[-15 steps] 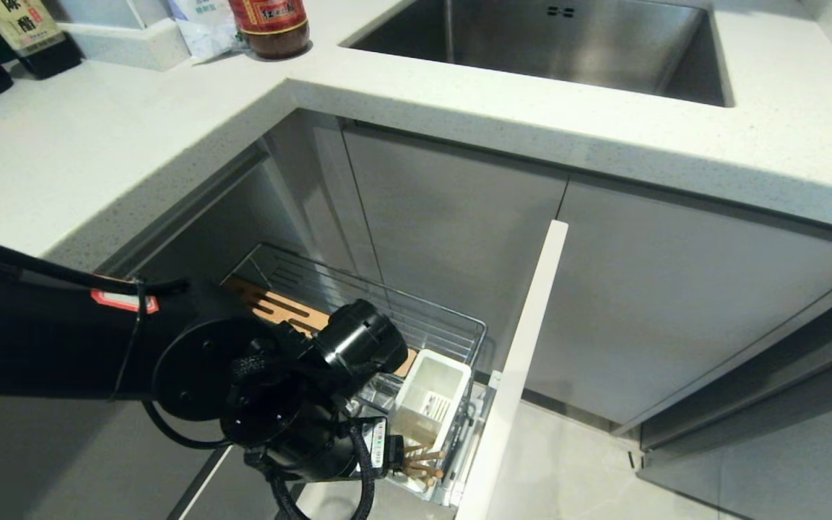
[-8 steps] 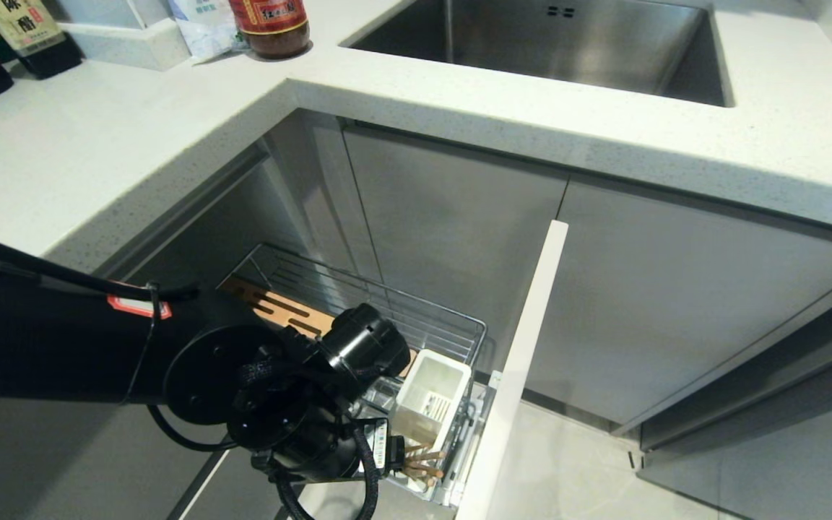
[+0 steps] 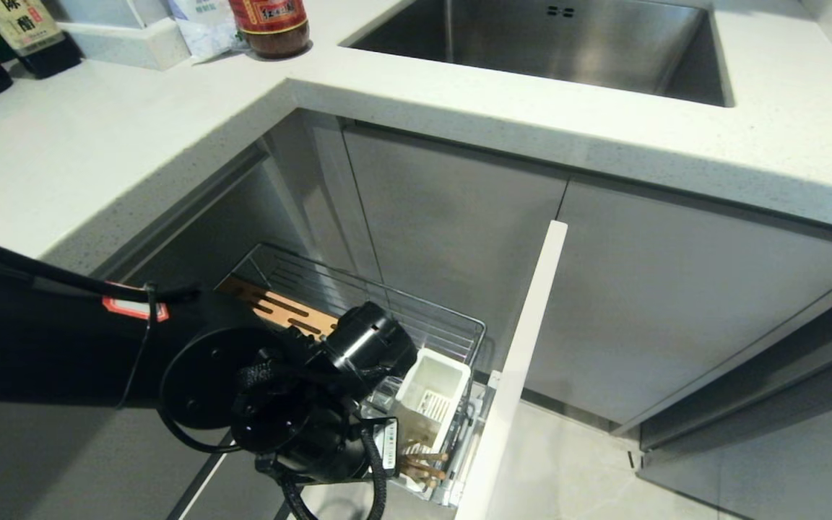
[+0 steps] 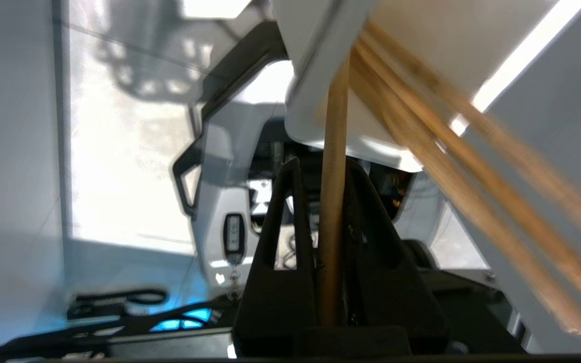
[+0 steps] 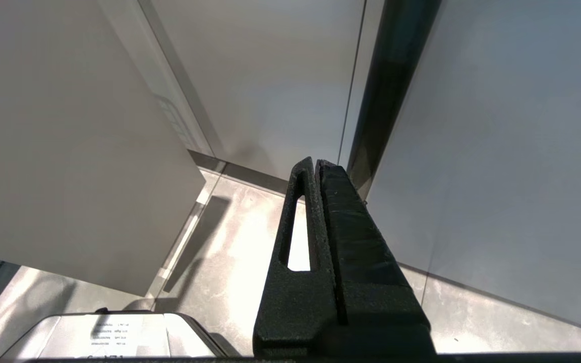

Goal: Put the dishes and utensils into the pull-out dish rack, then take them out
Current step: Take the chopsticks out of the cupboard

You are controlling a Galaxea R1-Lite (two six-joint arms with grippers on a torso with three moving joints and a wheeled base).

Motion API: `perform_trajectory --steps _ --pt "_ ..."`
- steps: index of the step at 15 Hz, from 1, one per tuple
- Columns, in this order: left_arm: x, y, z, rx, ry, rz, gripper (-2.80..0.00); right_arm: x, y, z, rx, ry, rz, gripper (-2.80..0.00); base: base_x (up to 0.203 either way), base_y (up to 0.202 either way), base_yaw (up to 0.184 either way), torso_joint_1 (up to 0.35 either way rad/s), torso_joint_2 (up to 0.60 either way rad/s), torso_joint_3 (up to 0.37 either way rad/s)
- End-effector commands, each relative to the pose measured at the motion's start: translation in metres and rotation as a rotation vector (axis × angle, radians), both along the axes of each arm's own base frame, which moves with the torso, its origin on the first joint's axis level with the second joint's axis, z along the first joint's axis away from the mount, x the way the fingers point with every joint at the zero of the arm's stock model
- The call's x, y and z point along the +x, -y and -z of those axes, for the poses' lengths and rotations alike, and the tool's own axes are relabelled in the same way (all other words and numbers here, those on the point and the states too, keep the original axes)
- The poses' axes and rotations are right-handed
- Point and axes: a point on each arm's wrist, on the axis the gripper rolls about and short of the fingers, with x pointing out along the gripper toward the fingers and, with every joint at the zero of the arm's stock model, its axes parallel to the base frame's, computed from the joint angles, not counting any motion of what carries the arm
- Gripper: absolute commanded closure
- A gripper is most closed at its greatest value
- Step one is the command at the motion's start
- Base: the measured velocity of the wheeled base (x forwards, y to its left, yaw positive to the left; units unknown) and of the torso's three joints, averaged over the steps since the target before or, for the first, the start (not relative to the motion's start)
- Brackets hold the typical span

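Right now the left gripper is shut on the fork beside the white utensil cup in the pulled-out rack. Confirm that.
Not the fork. The left wrist view shows the left gripper shut on one wooden chopstick, with more chopsticks slanting out of the white utensil cup. The rest holds: in the head view the cup sits in the pulled-out rack. No fork shows in any view.
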Motion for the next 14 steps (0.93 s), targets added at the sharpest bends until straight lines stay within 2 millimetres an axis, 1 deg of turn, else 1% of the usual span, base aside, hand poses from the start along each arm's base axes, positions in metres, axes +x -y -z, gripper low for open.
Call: perform_trajectory --steps 1,7,9,11,14 --pt "-0.001 -0.001 0.001 0.010 -0.003 -0.009 0.00 0.000 0.000 0.000 0.001 -0.001 0.000 0.00 0.000 0.000 0.000 0.000 0.00 0.000" --pt "-0.006 0.001 -0.002 0.007 -0.001 0.005 0.00 0.000 0.000 0.000 0.000 -0.001 0.000 0.00 0.000 0.000 0.000 0.000 0.00 0.000" --pt "-0.012 -0.001 -0.013 -0.018 0.027 0.016 0.00 0.000 0.000 0.000 0.000 -0.001 0.000 0.00 0.000 0.000 0.000 0.000 0.00 0.000" --pt "-0.022 -0.006 -0.028 -0.037 0.046 0.032 0.00 0.000 0.000 0.000 0.000 -0.001 0.000 0.00 0.000 0.000 0.000 0.000 0.00 0.000" --pt "-0.035 -0.015 -0.048 -0.020 0.045 0.043 0.00 0.000 0.000 0.000 0.000 -0.001 0.000 0.00 0.000 0.000 0.000 0.000 0.00 0.000"
